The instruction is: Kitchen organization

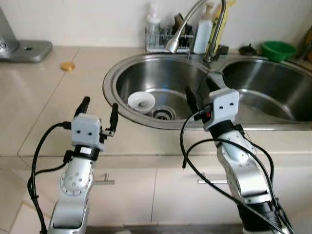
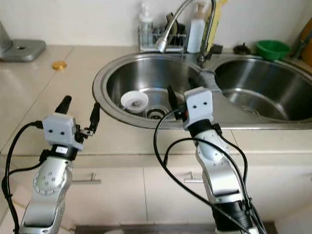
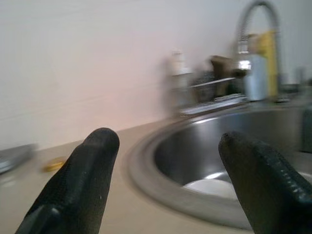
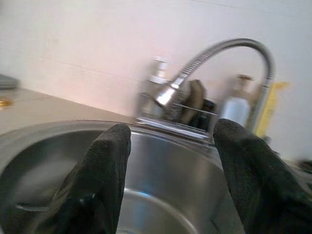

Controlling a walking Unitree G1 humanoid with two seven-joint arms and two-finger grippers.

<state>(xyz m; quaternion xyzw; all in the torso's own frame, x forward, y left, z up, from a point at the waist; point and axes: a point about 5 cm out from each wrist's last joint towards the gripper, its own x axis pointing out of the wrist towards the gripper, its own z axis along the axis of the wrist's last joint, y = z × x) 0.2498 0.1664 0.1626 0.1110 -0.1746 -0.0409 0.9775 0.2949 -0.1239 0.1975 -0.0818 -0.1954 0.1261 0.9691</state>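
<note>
A small white bowl (image 1: 141, 101) lies in the left basin of a steel double sink (image 1: 113, 73), beside the drain (image 1: 162, 114). My left gripper (image 1: 99, 113) hovers open over the beige counter just left of the sink rim, with nothing between its fingers. My right gripper (image 1: 200, 92) hangs open above the front edge of the left basin, to the right of the bowl, holding nothing. The bowl also appears in the left wrist view as a white bowl (image 3: 212, 186) low inside the basin. The curved faucet (image 4: 219, 53) stands behind the basin.
A wire rack (image 1: 168, 39) with bottles and a sponge stands behind the sink. A green bowl (image 1: 278, 49) sits at the back right. A gold lid (image 1: 67, 66) lies on the counter, with a grey appliance base (image 1: 27, 50) at the far left. Cabinet handles (image 1: 105, 181) lie below.
</note>
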